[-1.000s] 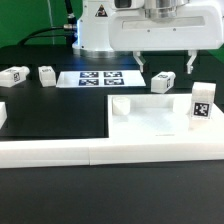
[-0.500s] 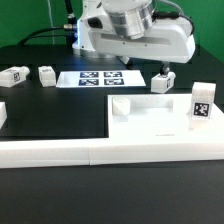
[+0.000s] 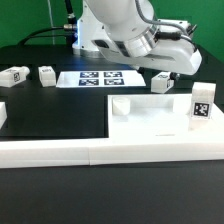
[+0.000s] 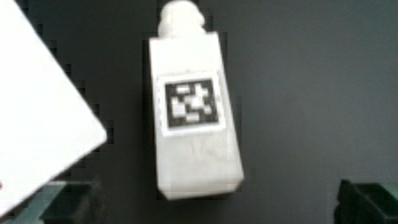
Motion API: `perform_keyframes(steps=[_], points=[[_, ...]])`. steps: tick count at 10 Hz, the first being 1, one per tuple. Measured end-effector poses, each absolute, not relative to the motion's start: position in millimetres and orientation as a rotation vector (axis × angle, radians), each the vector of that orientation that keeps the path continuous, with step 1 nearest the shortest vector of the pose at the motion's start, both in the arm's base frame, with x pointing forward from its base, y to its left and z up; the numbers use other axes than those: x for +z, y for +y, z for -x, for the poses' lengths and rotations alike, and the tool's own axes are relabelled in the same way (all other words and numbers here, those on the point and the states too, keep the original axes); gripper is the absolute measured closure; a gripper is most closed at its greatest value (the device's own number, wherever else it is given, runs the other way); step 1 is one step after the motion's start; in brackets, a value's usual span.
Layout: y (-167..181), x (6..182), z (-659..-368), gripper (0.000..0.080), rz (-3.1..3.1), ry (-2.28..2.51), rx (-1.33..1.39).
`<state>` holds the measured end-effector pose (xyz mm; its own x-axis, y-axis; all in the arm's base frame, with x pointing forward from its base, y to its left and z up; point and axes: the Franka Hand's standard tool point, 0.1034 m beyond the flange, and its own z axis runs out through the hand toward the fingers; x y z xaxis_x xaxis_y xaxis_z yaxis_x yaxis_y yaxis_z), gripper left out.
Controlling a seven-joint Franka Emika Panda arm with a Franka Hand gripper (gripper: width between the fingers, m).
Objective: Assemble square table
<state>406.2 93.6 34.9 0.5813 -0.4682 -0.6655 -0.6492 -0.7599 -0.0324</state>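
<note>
Exterior view: bright, even light, low-res. White slab (image 3: 150, 128) is nearly blown out, edges barely separate; black table (image 3: 100, 195) is dark with faint sheen. Arm (image 3: 125, 25) is slightly motion-blurred. Wrist view: dimmer, soft overall; leg (image 4: 196, 160) and tag (image 4: 191, 103) are fuzzy.

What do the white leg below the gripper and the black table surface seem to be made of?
The leg looks like matte white plastic: even colour, rounded moulded edges. The table surface looks like a matte black cloth or mat, without glare; which one is unclear.
</note>
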Motion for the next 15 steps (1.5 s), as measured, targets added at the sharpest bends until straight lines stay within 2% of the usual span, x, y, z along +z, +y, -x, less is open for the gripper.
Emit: perform_keyframes(steps=[4, 8, 14, 15], points=[[90.7, 33.2, -406.9, 0.0150, 2.537, 0.919, 0.945], [90.8, 20.0, -388.6, 0.0150, 2.384, 0.876, 0.904], [92.1, 18.4, -383.3, 0.0150, 2.351, 0.879, 0.958], [91.5, 9.8, -379.2, 0.0150, 2.337, 0.887, 0.991]])
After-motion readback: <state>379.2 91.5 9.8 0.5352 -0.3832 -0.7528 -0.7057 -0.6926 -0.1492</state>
